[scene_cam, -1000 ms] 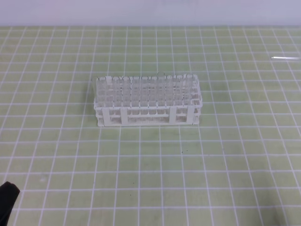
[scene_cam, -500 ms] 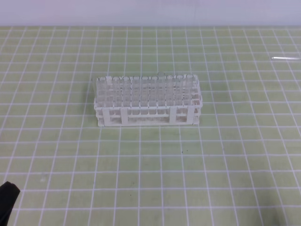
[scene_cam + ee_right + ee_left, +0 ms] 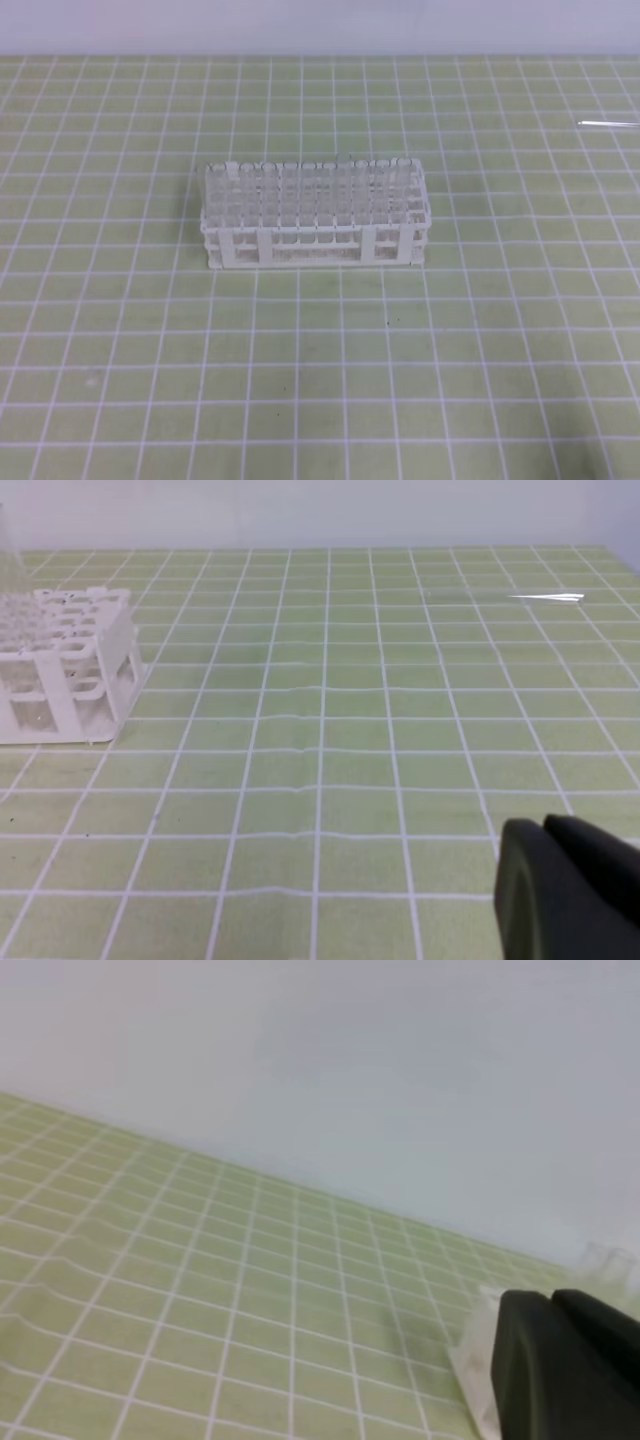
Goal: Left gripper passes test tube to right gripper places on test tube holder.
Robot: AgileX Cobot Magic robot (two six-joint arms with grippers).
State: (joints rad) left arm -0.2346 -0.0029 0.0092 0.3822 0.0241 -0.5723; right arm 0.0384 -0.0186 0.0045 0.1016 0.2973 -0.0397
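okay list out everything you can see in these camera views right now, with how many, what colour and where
test tube holder: one, white, standing mid-mat, holding several clear tubes.
thin clear tube or rod: one, transparent, lying flat at the mat's far right edge.
mat: one, green with white grid, covering the work surface.
wall: one, pale, behind the mat.
left gripper: one, black, shut, seen only in its wrist view.
right gripper: one, black, shut, seen only in its wrist view.

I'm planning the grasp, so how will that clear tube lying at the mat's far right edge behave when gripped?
The test tube looks like thin clear glass, so probably fragile and slippery. It lies flat on the gridded mat and looks round, so a nudge would likely roll it.
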